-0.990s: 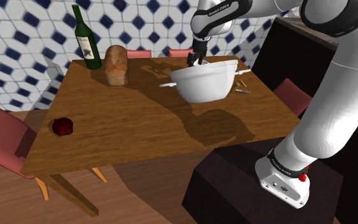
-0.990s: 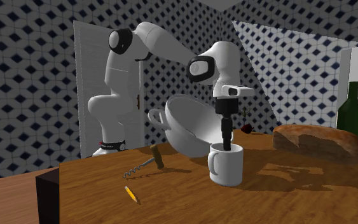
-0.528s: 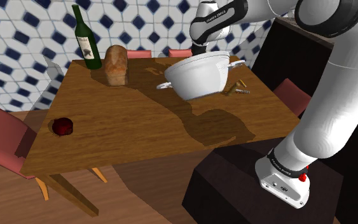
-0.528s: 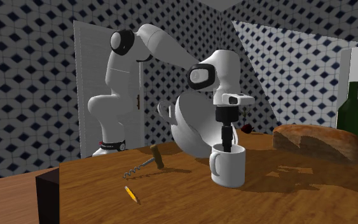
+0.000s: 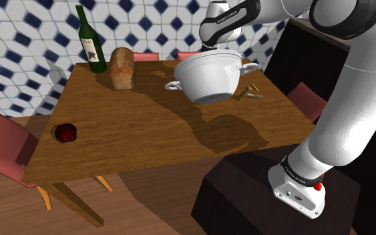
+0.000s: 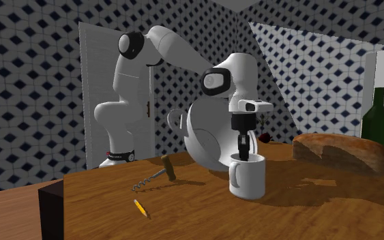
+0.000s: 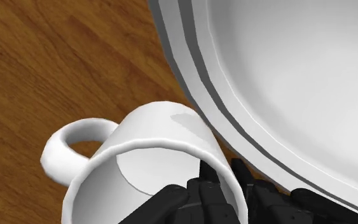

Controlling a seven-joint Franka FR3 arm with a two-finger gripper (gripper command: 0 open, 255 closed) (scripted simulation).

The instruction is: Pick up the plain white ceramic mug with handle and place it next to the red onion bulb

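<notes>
The tool (image 6: 243, 155) is clamped on the wall of the white mug (image 6: 247, 177), with one finger (image 7: 208, 188) down inside the cup, the only thing the mug holds, and the other outside its rim. The mug's base rests on the table (image 6: 320, 211). A big white two-handled pot (image 5: 210, 75) leans steeply just beside the tool's outer finger, against the mug's wall, its bare white inside turned toward the tool. The red onion (image 5: 65, 133) lies on the table well apart from the tool.
</notes>
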